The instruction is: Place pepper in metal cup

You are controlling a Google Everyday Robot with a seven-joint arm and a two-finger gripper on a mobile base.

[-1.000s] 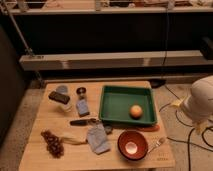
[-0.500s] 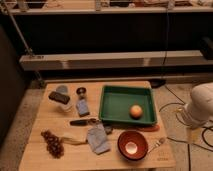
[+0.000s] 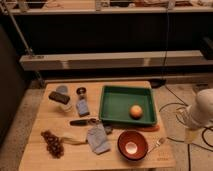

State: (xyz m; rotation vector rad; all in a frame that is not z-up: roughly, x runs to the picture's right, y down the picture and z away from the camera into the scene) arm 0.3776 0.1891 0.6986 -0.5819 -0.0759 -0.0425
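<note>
- Fingers wide apart, clamped on nothing. The gripper itself not made out; only the white arm (image 3: 200,114) seen, off the right edge of the worktop (image 3: 42,120) and clear of everything on it.
- Pepper (image 3: 149,128) flat on the wood, just in front of the green tray (image 3: 127,88) at its right front corner, lying along the tray's edge. Outside the tray; contact with its wall not discernible. Apart from the bowl (image 3: 132,145).
- Metal cup (image 3: 81,92) upright, mouth up, at the back left, just left of the tray and behind a blue packet (image 3: 82,107). So placed, ready to receive from above.
- Orange (image 3: 135,111) inside the tray; no part in the job.
- Judged: task not begun. Pepper on the arm's side, hence a short first reach. Cup well apart from it, hence a carry across the tray.
- Risk, as judged: low, slim pepper close to the tray wall, little room for one finger; small cup mouth, tip-down entry likely needed.
</note>
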